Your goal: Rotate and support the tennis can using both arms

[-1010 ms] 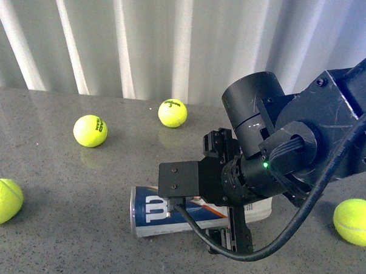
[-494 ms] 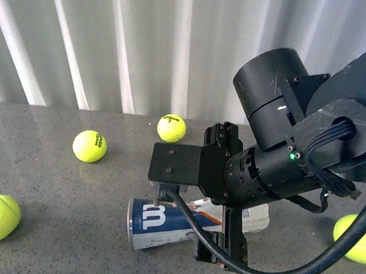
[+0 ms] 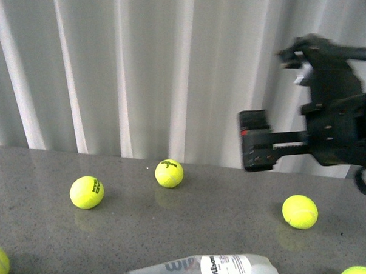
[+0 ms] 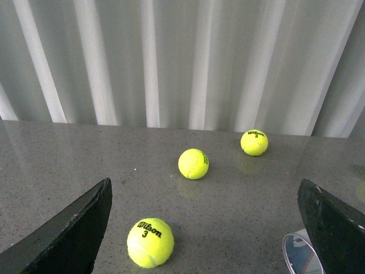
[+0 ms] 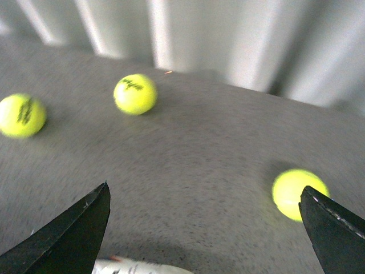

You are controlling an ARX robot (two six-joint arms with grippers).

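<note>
The tennis can (image 3: 207, 270) lies on its side on the grey table at the near edge of the front view, with its white label and round emblem facing up. The right arm (image 3: 329, 128) is raised high at the right, clear of the can. My right gripper (image 5: 204, 188) is open and empty above the table, and a strip of the can (image 5: 137, 267) shows just under it. My left gripper (image 4: 203, 188) is open and empty. The can's silver rim (image 4: 302, 254) lies close to one of its fingers (image 4: 333, 228). The left arm is out of the front view.
Several yellow tennis balls lie loose on the grey table (image 3: 216, 217): one at the left (image 3: 86, 191), one at the back middle (image 3: 169, 173), one at the right (image 3: 299, 211). Others lie at both near corners. A white curtain (image 3: 143, 68) hangs behind the table.
The right arm was low over the can and has lifted up and away to the right. The can now shows its white emblem side and sits lower in the view.
</note>
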